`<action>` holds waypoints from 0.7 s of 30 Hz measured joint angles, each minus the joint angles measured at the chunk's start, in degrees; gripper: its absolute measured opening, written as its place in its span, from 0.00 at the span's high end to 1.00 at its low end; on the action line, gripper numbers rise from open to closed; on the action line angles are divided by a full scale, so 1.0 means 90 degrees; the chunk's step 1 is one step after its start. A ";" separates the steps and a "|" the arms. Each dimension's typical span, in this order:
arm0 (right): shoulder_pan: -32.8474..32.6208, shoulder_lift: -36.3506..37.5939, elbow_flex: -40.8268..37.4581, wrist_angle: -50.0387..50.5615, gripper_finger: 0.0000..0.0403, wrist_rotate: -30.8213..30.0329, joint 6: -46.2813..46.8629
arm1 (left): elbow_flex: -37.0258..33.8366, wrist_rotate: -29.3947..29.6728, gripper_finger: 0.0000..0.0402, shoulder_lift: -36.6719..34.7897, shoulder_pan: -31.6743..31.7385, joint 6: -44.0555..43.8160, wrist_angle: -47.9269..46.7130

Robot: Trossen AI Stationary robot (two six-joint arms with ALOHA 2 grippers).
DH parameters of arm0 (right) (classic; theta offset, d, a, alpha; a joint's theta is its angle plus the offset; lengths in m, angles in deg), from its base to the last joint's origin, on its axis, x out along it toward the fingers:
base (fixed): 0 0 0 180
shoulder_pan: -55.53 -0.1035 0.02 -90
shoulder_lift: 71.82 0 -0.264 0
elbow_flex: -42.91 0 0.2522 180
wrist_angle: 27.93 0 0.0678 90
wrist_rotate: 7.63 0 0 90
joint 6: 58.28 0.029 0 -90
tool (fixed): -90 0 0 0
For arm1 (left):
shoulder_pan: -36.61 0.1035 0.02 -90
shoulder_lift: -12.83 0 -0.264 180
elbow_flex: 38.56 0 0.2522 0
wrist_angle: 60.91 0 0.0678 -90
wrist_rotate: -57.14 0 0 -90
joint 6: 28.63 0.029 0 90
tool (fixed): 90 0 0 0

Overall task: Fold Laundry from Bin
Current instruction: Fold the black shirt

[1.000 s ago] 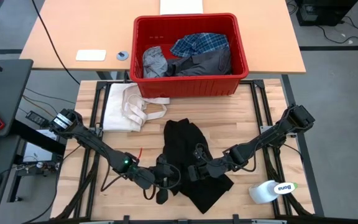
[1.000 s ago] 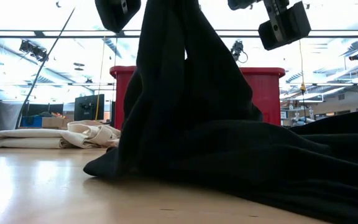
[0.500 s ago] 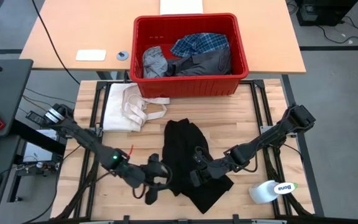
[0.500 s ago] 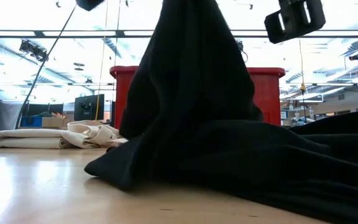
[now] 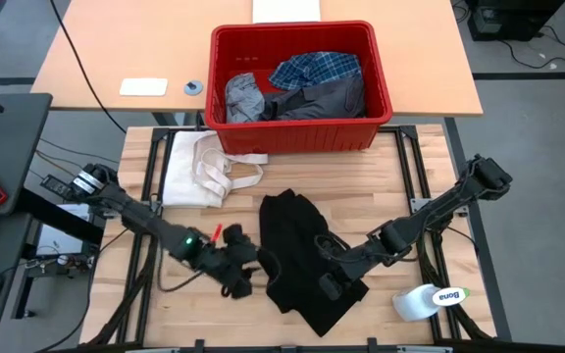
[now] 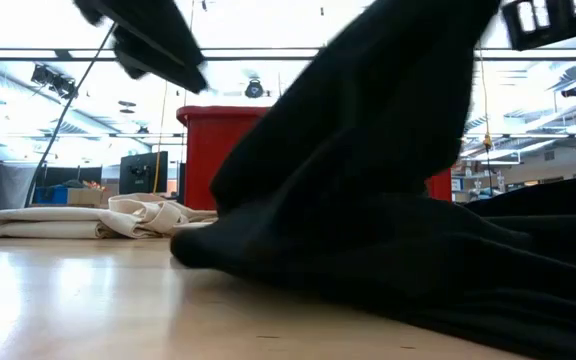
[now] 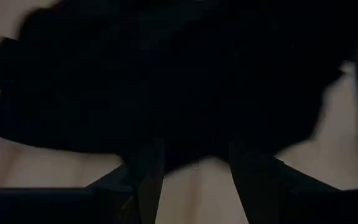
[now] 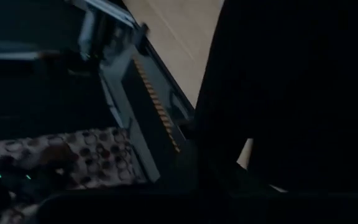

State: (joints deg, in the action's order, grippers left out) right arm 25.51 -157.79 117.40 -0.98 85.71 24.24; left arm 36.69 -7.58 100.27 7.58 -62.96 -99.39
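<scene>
A large black garment (image 5: 297,250) lies crumpled on the wooden table, in front of the red bin (image 5: 302,137). My right gripper (image 5: 324,263) is shut on it and holds part of it up as a peak (image 6: 418,60). My left gripper (image 5: 248,267) stands open just left of the garment's left edge. Bare wood shows between its fingers (image 7: 194,152), and the black cloth lies just ahead of them. In the bin lie a plaid shirt (image 5: 314,67), a light grey piece (image 5: 243,96) and a dark grey piece (image 5: 322,98). My right gripper grips the black garment near its middle, toward its right side (image 5: 317,255), coming slanting down from the table's right. The cloth covers the fingers, so layers and edge cannot be told. That part is drawn up into a peak, and the rest (image 6: 388,270) lies on the table.
A cream-white cloth with strap loops (image 5: 204,167) lies at the table's far left. A white bottle (image 5: 430,299) lies at the near right corner. Behind the bin a second tabletop carries a small white object (image 5: 143,86).
My left gripper has let go of the black garment and drawn back toward the table's left edge. The side of the cloth it held up has dropped to the table. My right gripper has moved toward the right edge with its hold, so the peak now leans right.
</scene>
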 joint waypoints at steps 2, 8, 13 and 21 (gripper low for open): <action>-0.0051 0.0082 0.0002 0.0276 0.98 0.0119 0.0002 | 0.0000 -0.0459 0.54 0.0000 0.0440 0.0395 0.0012; -0.0257 0.0148 0.0002 0.0558 0.98 0.0345 0.0012 | 0.0000 -0.1788 0.54 -0.0002 0.1803 0.2439 -0.0164; -0.0494 0.0148 0.0002 0.0844 0.98 0.0473 0.0171 | 0.0003 -0.2367 0.54 0.0059 0.2729 0.3852 -0.0319; -0.0782 0.0148 0.0002 0.1154 0.98 0.0236 0.0312 | 0.0002 -0.3770 0.54 0.0327 0.4168 0.4226 -0.0738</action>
State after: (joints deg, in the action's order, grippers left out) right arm 18.47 -156.46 117.42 9.41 87.84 27.04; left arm 36.71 -41.52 103.22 45.09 -24.92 -106.03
